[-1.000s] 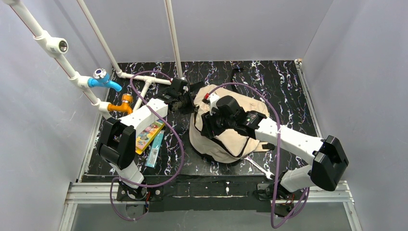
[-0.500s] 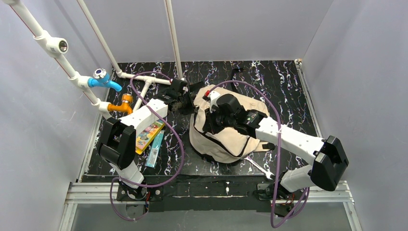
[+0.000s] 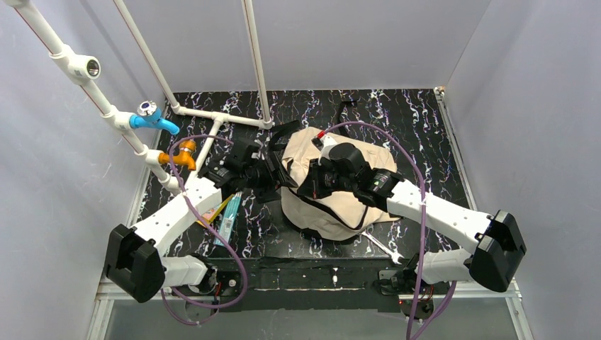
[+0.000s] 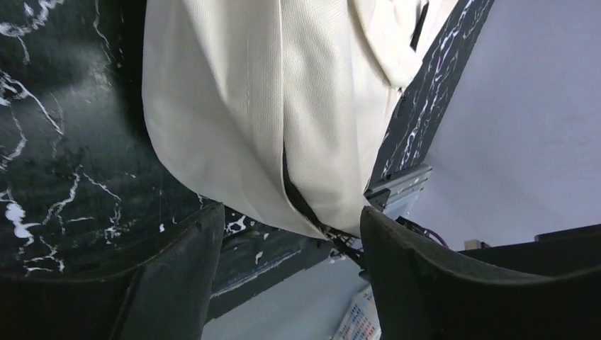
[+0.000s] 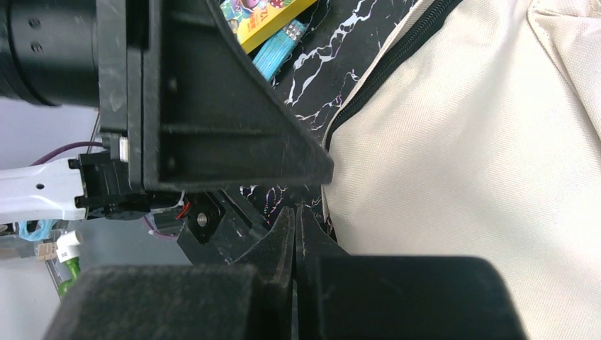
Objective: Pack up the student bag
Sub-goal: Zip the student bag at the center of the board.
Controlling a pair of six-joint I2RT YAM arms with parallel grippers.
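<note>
I see my left gripper [image 4: 290, 216] released and lifted off the large beige fabric backpack [image 3: 322, 212]; right gripper [image 5: 296, 212] now clenched at its left edge.

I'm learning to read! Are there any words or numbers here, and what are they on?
No text can be read.
On the yellow box: colourful print, too blurred to read.
On the blue pack beside it: marks too small to read.
On the student bag: no writing shows.
</note>
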